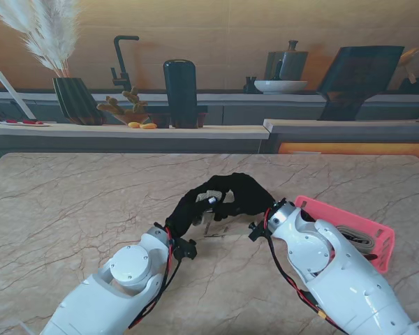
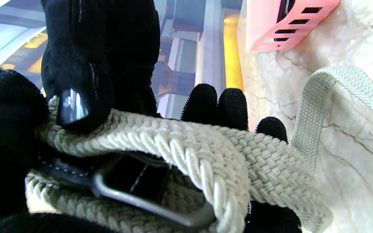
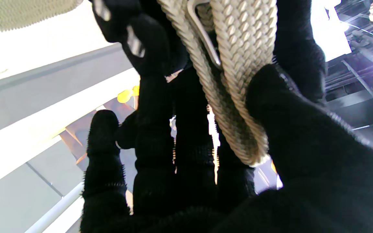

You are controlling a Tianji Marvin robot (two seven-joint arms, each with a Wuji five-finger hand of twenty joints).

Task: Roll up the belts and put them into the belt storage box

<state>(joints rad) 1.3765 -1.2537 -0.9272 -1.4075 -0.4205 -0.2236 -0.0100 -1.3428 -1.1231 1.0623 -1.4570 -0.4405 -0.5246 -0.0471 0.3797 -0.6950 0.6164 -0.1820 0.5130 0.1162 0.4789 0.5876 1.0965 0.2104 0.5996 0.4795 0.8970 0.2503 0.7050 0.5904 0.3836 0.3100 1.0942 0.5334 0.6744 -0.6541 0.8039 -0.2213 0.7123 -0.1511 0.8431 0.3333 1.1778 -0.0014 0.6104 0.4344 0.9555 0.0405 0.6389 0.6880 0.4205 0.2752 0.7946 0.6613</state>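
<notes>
Left hand [image 1: 187,209]: nearest of the two, black-gloved, raised a little off the table [image 1: 70,209] near its middle; its fingers [image 2: 231,103] are curled under and around the braided belt [image 2: 180,145], so the coil has a seat to turn on.

Buckle [image 2: 147,202]: the metal frame sits at the heart of the wraps in the left wrist view, likely kept inside so the roll starts on something stiff.

Right hand [image 1: 248,195]: meets the left from the right side, thumb and fingers [image 3: 154,136] clamped on the same belt; the right wrist view shows two layers of braid pinched against the thumb, a hold that seems meant to stop the wraps springing loose.

Loose tail [image 2: 316,106]: the free length arcs down onto the marble beside the hands, still unrolled, so I judge the rolling only part done.

Belt storage box [image 1: 356,234]: pink and slotted, on the table to the right, partly behind the right forearm, with one rolled belt [image 1: 356,237] apparently inside; kept close, probably for a short carry.

Counter [image 1: 126,129]: beyond the table's far edge, with vases and a tap.
</notes>
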